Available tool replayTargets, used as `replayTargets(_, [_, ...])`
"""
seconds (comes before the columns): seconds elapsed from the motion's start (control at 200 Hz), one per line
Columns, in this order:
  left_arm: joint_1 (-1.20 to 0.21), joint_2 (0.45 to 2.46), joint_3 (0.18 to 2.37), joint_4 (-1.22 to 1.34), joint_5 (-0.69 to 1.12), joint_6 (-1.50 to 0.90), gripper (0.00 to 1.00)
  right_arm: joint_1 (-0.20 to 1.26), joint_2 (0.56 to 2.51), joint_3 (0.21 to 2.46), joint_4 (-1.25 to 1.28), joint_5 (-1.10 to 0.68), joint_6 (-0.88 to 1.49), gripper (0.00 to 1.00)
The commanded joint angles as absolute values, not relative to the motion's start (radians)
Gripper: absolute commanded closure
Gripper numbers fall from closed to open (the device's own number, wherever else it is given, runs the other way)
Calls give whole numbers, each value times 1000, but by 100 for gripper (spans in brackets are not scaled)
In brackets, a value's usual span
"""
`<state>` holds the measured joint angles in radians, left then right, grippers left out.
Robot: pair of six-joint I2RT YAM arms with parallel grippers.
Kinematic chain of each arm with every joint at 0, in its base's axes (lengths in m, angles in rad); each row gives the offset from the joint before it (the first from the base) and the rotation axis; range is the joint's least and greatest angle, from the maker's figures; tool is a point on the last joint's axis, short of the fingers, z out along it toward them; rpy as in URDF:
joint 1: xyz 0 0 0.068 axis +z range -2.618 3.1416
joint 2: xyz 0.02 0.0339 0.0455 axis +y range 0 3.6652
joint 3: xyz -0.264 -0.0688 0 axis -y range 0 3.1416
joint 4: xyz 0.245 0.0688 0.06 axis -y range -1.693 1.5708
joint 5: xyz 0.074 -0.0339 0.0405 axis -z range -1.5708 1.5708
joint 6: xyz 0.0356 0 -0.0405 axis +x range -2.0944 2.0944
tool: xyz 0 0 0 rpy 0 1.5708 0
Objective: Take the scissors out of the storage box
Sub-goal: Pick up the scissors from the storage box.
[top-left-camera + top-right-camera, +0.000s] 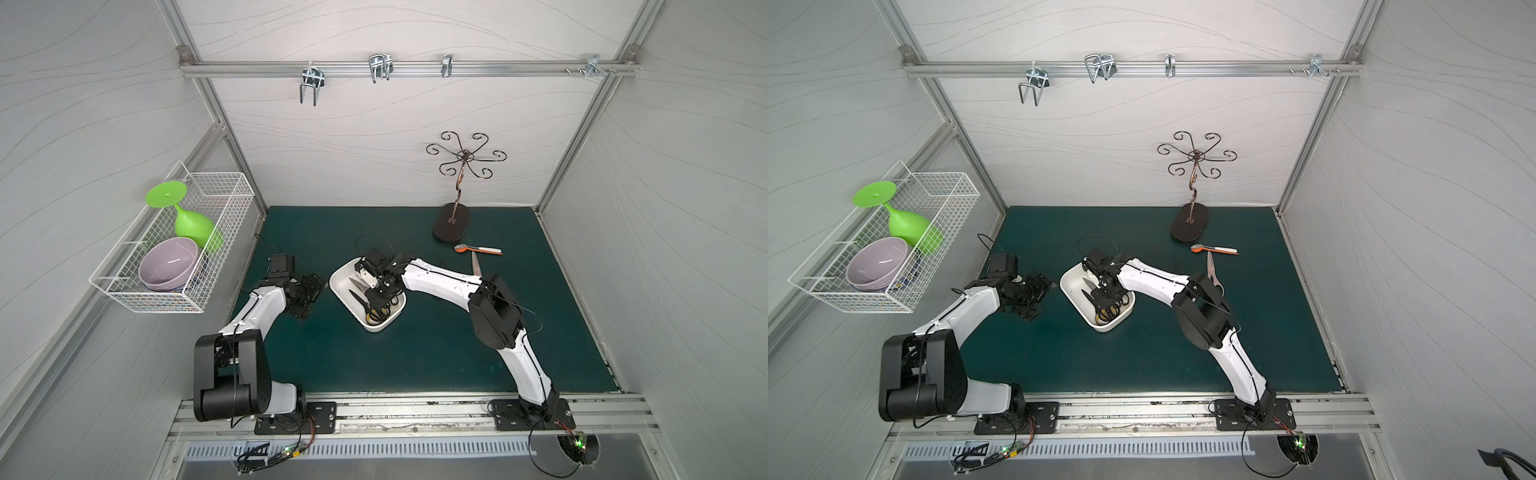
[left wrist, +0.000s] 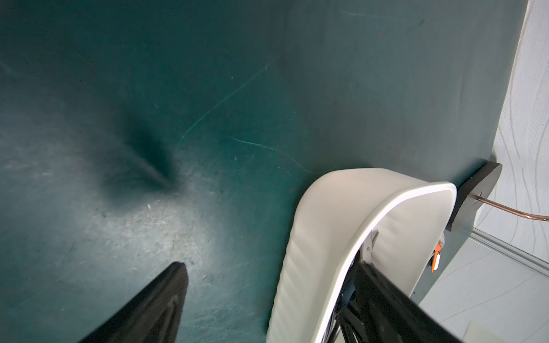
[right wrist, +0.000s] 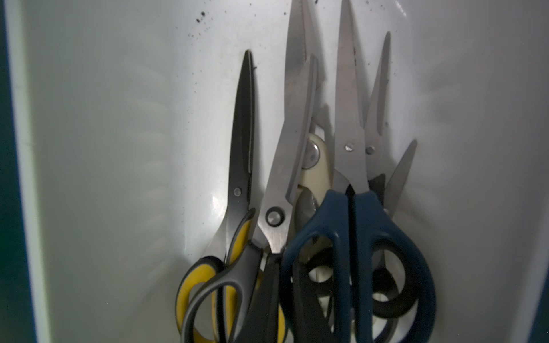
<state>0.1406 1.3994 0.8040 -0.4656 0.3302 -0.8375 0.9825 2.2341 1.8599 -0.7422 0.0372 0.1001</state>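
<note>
1. Scissors (image 3: 349, 133) lie bundled in the white storage box (image 1: 341, 279), along its long axis, blades toward its back-left end, handles toward the front-right.
2. My right claw (image 1: 375, 297) reaches down into the box over the handles; I cannot tell its grip.
3. My left claw (image 1: 309, 293) gapes wide, empty, beside the box.

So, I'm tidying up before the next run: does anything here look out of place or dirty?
Yes. One steel-bladed pair of scissors lies loose on the green mat, beside the orange-and-white spoon, partly hidden by the right arm. Black specks dot the floor of the shallow white plastic tub.
</note>
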Motion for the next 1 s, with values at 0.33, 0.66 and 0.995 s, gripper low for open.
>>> replayTargets(0.33, [154, 1381, 842, -464, 357, -819, 8, 968, 2184, 1870, -752, -37, 185, 100])
replayTargets(0.66, [163, 1387, 888, -480, 359, -803, 8, 898, 2079, 1784, -617, -274, 280, 100])
replayTargets(0.995, [184, 1399, 925, -482, 359, -809, 8, 834, 1993, 1716, -537, -425, 358, 100])
